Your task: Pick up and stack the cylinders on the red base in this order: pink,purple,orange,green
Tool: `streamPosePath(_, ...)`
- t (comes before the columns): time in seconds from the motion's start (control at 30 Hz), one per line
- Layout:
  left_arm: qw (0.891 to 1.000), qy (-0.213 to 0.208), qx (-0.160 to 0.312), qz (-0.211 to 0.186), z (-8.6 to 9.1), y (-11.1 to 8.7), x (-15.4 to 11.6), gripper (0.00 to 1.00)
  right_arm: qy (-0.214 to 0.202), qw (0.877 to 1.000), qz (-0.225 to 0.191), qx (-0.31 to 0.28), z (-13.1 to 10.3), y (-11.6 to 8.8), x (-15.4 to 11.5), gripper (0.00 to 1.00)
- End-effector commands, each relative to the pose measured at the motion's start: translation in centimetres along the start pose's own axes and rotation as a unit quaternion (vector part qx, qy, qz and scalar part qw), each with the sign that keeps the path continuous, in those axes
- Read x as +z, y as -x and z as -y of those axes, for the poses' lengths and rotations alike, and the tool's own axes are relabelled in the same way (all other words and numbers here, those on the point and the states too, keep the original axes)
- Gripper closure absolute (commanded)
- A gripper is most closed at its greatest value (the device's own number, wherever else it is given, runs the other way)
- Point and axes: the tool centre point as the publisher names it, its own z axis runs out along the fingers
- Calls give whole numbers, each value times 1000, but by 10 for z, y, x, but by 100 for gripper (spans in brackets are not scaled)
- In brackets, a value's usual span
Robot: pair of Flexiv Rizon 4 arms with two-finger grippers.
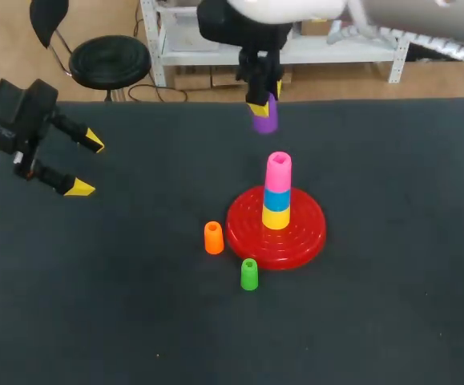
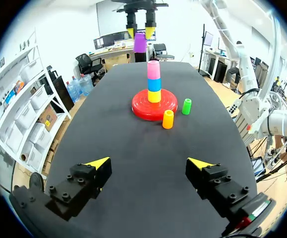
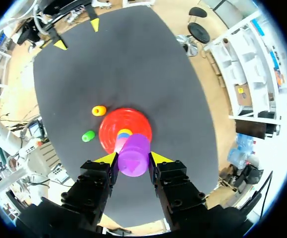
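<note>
On the black table point(image 1: 135, 321), the green cylinder point(image 1: 249, 274) is seen nearest, standing upright just beside the near rim of the red base point(image 1: 304, 241), apart from it. The orange cylinder point(image 1: 213, 238) is found a little farther back, upright and close against the base's left rim; whether it touches cannot be told. On the middle of the base a stack is carried: a yellow cylinder point(image 1: 276, 216) lowest, a blue cylinder point(image 1: 277, 199) on it, and the pink cylinder point(image 1: 278, 170) on top. Beyond the base's far side and higher than the stack, the purple cylinder point(image 1: 265, 119) is held in the air, pinched from two sides by the fingers of the right gripper point(image 3: 133, 158). Well apart from the base, off to its left, the left gripper point(image 1: 87, 165) is held with its fingers spread wide and nothing between them.
</note>
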Motion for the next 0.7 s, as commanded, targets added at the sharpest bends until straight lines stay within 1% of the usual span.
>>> streamPosePath(0.03, 1000, 1, 1, 0, 1, 0, 0, 0, 10, 1000, 26, 6, 2, -13, 4, 100)
streamPosePath(0.13, 1000, 1, 1, 0, 1, 0, 0, 0, 18, 999, 33, 11, 0, -18, 6, 100)
streamPosePath(0.17, 1000, 1, 1, 0, 1, 0, 0, 0, 27, 999, 38, 7, 0, -20, 7, 100)
streamPosePath(0.57, 1000, 1, 1, 0, 1, 0, 0, 0, 42, 999, 28, 10, -9, -24, 20, 100)
streamPosePath(0.7, 1000, 1, 1, 0, 1, 0, 0, 0, 54, 998, 23, 9, -10, -25, 27, 100)
